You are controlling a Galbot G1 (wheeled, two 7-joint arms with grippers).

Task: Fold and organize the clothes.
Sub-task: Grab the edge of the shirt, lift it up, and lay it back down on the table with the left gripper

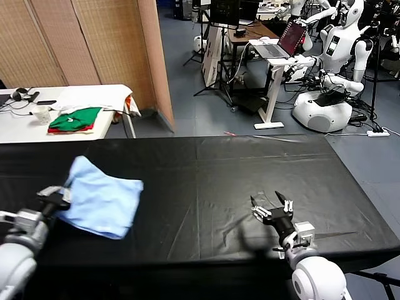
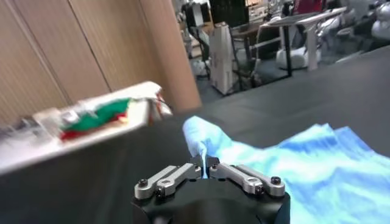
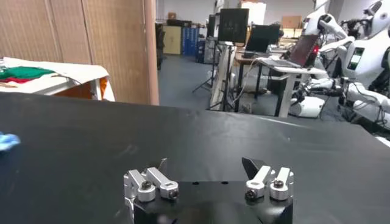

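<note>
L gripper (image 2: 204, 165) clamped on T-shirt (image 1: 100, 199) edge | shirt spreads to its right | R gripper (image 1: 272, 202) agape

No legible text, label, brand or number anywhere; laptop screen (image 1: 292, 36) too small to read

T-shirts: one, pale blue (image 1: 100, 201), crumpled, on the near left of the black table (image 1: 206, 181).
Grippers: two, the left gripper (image 1: 60, 199) at the shirt's left edge, the right gripper (image 1: 271, 204) near right.
Tables: at least four, the black one in front, a white table (image 1: 94, 95) far left, a white desk (image 1: 273, 56) far right, a brown one behind it.
Folded garments on the white table: two, one green (image 1: 76, 119), one red (image 1: 84, 129) under it.
Laptops: one (image 1: 284, 41), on the desk.
Other robots: at least one, white (image 1: 328, 62), far right.
</note>
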